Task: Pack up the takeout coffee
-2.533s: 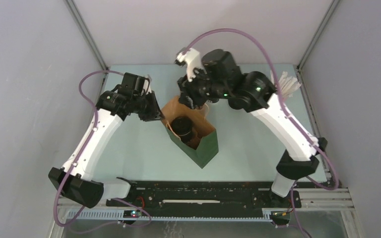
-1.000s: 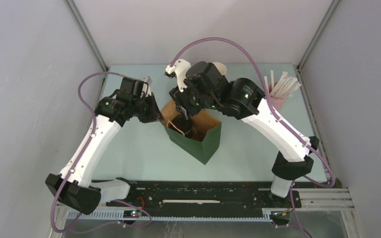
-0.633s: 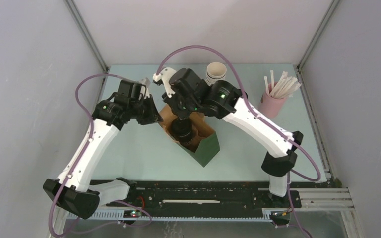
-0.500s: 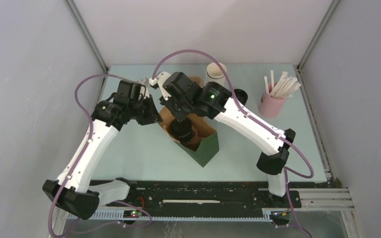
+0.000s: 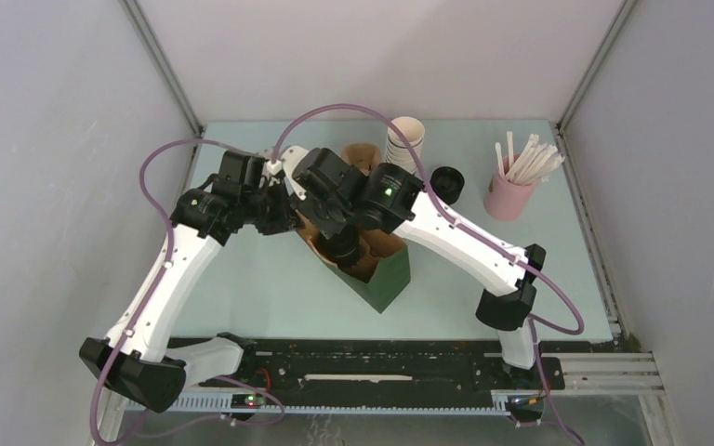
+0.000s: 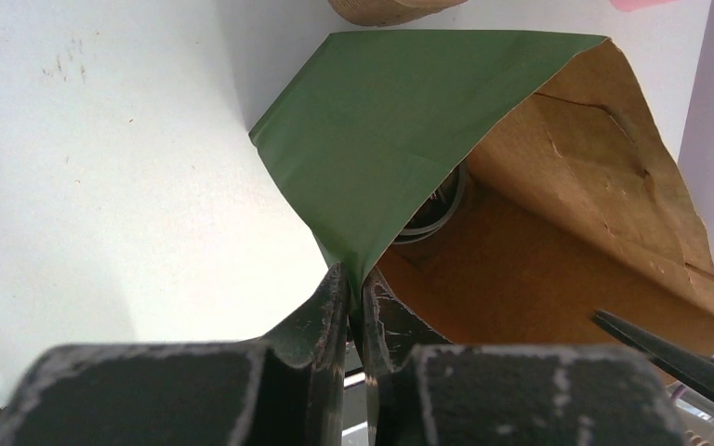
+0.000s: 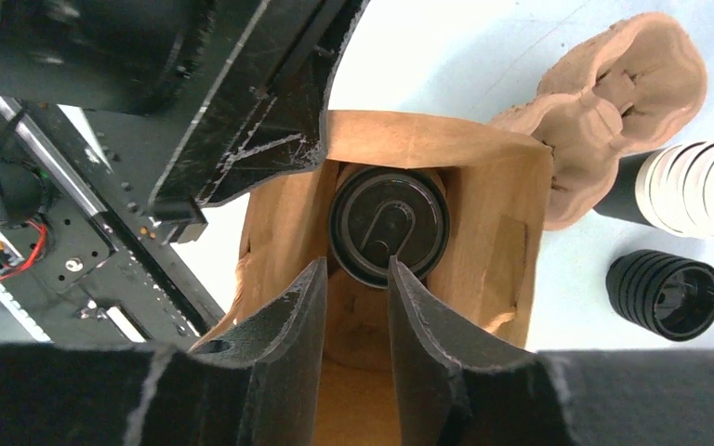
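The takeout coffee, a dark cup under a round black lid (image 7: 389,223), stands inside the green paper bag (image 5: 383,279), whose lining is brown. The lid also shows in the top view (image 5: 343,245), and its edge shows in the left wrist view (image 6: 439,206). My left gripper (image 6: 354,279) is shut on the bag's left rim (image 6: 372,158) and holds the mouth open; it also shows in the top view (image 5: 288,216). My right gripper (image 7: 355,268) is open and empty. It hangs just above the bag's mouth, and the lid shows past its fingertips.
A brown pulp cup carrier (image 7: 614,102) lies just behind the bag. A stack of white-rimmed cups (image 5: 405,139) and a stack of black lids (image 5: 447,182) stand behind and to the right. A pink holder with white stirrers (image 5: 509,193) stands at the far right.
My right arm has lowered its gripper toward the bag's mouth above the cup. My left gripper has kept its hold on the rim. The bag has shifted slightly.
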Robot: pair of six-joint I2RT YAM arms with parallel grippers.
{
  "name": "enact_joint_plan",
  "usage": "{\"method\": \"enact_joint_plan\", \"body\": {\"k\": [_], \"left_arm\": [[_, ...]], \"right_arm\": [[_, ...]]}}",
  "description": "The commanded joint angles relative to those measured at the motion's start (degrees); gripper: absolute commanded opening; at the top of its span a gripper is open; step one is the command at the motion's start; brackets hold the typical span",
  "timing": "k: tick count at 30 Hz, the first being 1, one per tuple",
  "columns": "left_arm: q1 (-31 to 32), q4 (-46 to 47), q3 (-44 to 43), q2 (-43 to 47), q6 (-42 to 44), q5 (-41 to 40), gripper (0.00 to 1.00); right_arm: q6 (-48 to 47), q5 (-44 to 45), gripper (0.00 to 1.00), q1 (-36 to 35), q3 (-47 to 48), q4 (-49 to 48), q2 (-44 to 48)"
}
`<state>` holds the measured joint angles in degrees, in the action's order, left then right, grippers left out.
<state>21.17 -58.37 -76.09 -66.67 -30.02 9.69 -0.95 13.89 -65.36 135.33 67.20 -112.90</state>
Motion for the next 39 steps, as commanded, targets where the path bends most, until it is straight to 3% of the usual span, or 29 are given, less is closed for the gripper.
{"method": "enact_joint_plan", "body": {"k": [1,5,13,19,30,39], "left_arm": [[0.28,1.51,0.78,1.64,-0.21,1.53,0.12],[0.28,1.33,0.77,1.64,-0.06,1.4,0.12],[0.28,1.03,1.01,1.96,-0.32,1.49,0.12],[0.36,0.84,1.18,2.43,-0.42,1.12,0.12],[0.58,0.63,1.19,2.43,-0.2,0.76,0.12],[0.54,0.62,1.39,2.52,-0.15,0.64,0.12]], "right_arm": [[-0.15,0.93,0.39,-1.12,8.24,0.95,1.8],[0.04,1.86,0.39,-2.19,7.04,0.89,3.61],[0.25,1.18,0.23,-1.6,-0.81,-2.12,2.52],[0.46,3.08,0.22,-0.34,-0.81,-1.76,-0.73],[2.04,5.62,0.26,0.32,-8.62,-1.71,-1.08],[1.55,5.31,0.46,1.09,-15.33,-5.63,0.22]]}}
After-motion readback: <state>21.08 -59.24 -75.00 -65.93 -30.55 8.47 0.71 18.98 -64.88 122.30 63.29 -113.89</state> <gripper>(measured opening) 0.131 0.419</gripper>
